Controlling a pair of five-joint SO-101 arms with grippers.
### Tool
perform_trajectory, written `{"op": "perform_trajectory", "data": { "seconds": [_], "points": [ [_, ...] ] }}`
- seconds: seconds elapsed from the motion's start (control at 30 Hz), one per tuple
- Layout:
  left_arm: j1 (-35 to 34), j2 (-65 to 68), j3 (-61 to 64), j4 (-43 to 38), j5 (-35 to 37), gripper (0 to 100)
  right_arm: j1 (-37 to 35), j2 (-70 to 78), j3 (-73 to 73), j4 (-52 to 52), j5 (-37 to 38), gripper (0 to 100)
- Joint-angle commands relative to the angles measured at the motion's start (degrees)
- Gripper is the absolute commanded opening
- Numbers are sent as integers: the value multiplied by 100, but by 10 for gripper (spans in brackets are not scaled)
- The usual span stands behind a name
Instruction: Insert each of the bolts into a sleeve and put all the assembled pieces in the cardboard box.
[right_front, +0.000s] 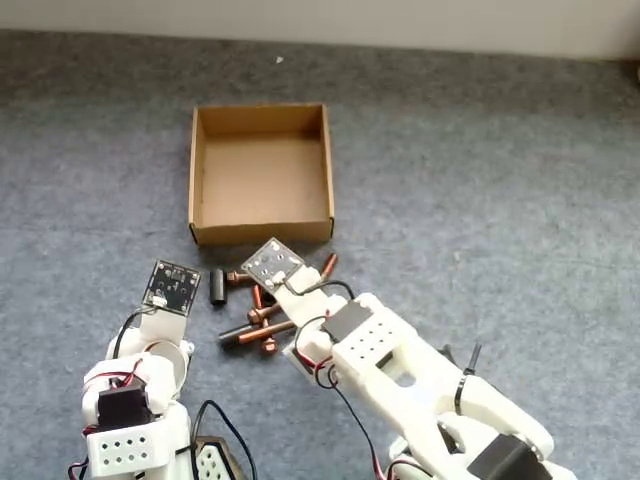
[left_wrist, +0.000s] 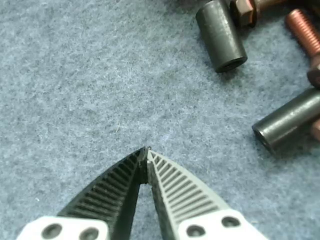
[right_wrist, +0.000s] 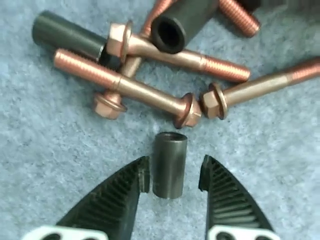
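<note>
Right wrist view is showing me a dark sleeve (right_wrist: 170, 165) lying on the grey surface (right_wrist: 45, 145) between the right jaws, which are standing open on either side of it. One tip is sitting just beside the sleeve's wall and the other is a little apart; I cannot tell whether either is touching it. The sleeve's open end is pointing toward a heap (right_wrist: 150, 95) of copper bolts and sleeves just beyond it. A long bolt (right_wrist: 125, 84) is lying aslant across the heap, its flanged head nearest the sleeve, and a second bolt (right_wrist: 260, 87) is lying with its head almost against that one. A third bolt (right_wrist: 215, 65) is crossing behind them, and a second sleeve (right_wrist: 181, 22) is resting over it with its bore facing the camera. A third sleeve (right_wrist: 65, 32) is lying at the heap's edge, just beside the third bolt's head.

In the left wrist view the left jaws are sitting closed, tips meeting, gripping nothing, over bare surface. Near them a stubby sleeve (left_wrist: 221, 35) and a slanted sleeve (left_wrist: 290, 122) are lying apart, with a threaded bolt end (left_wrist: 302, 30) beside them.

From the high view I am seeing the cardboard box (right_front: 261, 175) sitting open-topped beyond the heap, the bolts and sleeves gathered just in front of its near wall. The right arm (right_front: 400, 370) is hanging over the heap, and the left arm (right_front: 135, 420) is sitting just beside it.
</note>
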Motion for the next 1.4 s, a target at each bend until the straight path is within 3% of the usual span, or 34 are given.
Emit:
{"op": "perform_trajectory", "data": {
  "seconds": [0.0, 0.33, 0.57, 0.77, 0.93, 1.37],
  "points": [
    [-84, -40, 119, 18, -18, 7, -48, -22, 233, -400, -53, 166],
    [-84, -40, 119, 18, -18, 7, -48, -4, 338, -444, -53, 166],
    [-84, -40, 119, 18, -18, 7, -48, 927, 259, -347, -53, 162],
    [-84, -40, 119, 18, -18, 7, -48, 1007, -101, -259, -35, 12],
    [-84, -40, 119, 18, -18, 7, -22, 954, -136, -40, -35, 6],
    [-66, -40, -180, 0, -9, 7, 1429, -2343, 470, 277, -62, 5]
  ]
}}
